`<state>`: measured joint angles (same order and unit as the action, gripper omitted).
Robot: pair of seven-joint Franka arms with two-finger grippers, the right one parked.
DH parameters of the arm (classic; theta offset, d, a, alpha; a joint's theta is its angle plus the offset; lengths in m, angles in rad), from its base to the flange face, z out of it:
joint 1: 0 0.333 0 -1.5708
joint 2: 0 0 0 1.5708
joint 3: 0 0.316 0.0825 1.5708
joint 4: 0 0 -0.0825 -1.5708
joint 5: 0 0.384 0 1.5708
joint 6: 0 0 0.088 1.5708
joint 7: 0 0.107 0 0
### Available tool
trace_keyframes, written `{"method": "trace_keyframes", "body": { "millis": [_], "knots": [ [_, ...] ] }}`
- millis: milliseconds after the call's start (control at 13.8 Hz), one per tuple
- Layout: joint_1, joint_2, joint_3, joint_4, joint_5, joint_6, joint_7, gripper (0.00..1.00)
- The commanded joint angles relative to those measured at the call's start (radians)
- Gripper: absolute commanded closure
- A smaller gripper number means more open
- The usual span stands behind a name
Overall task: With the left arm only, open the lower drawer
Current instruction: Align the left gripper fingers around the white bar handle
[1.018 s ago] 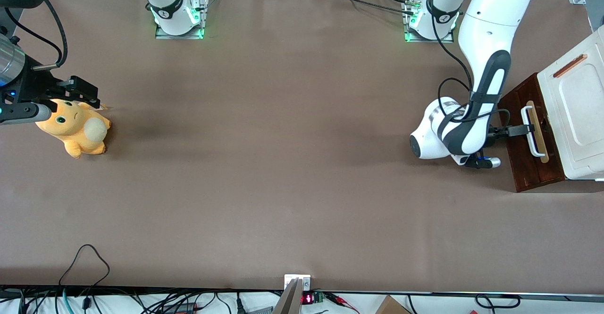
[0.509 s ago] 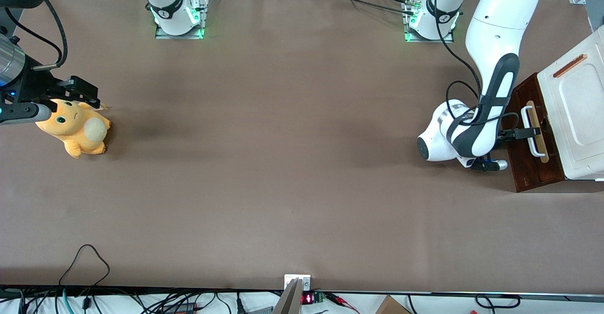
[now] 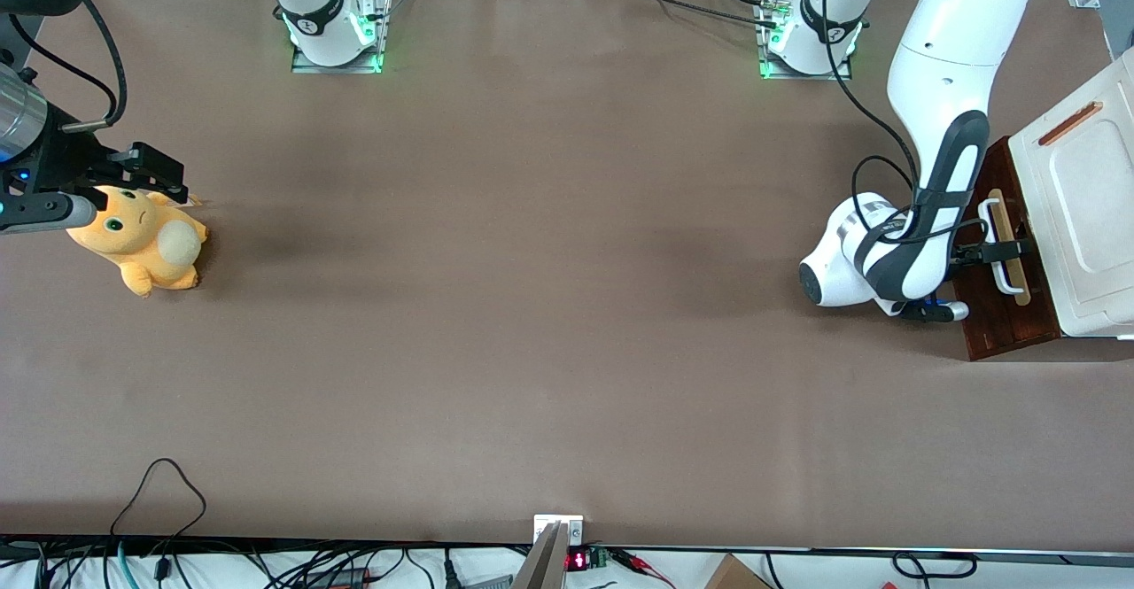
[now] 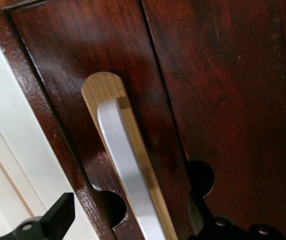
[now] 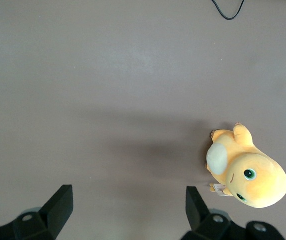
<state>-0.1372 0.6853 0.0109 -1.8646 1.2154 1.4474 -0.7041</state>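
- Since a second ago the left arm (image 3: 941, 120) has swung toward its own end of the table, and its elbow and wrist have closed in on the cabinet (image 3: 1083, 208); nothing else has shifted.
- Table (image 3: 532, 306): brown sheet, with the white-topped cabinet at the working arm's end.
- Lower drawer (image 3: 1001, 297): dark red-brown front under the cabinet top, looks shut. No tray showing from the front view, so none of the pull is done yet by my read.
- Handle (image 4: 128, 175): white loop on a pale wood strip (image 4: 108, 87), running along the drawer front.
- Gripper (image 3: 1005, 251): right at the handle, about mid-length. In the wrist view the fingers (image 4: 58, 216) are spread apart, one on either side of the loop, not yet clamped on it.
- Done: approach and lining up. Left: close on the loop, then pull straight out toward the table's middle.
- Plush toy (image 3: 142, 239): orange, at the parked arm's end, well apart from all this.
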Motion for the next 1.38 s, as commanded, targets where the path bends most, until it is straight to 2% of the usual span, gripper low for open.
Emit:
{"method": "trace_keyframes", "body": {
  "millis": [0,436,945,1091,1309],
  "knots": [
    [0.01,0.019,-0.005,0.007,0.027,0.001,-0.011,0.0],
    [0.011,0.02,-0.005,0.004,0.013,-0.005,-0.021,0.04],
    [0.002,0.016,-0.008,-0.025,0.004,-0.028,-0.046,0.05],
    [0.002,0.016,-0.009,-0.028,0.004,-0.033,-0.058,0.08],
    [0.001,0.019,-0.012,-0.028,0.004,-0.053,-0.094,0.18]
  ]
}}
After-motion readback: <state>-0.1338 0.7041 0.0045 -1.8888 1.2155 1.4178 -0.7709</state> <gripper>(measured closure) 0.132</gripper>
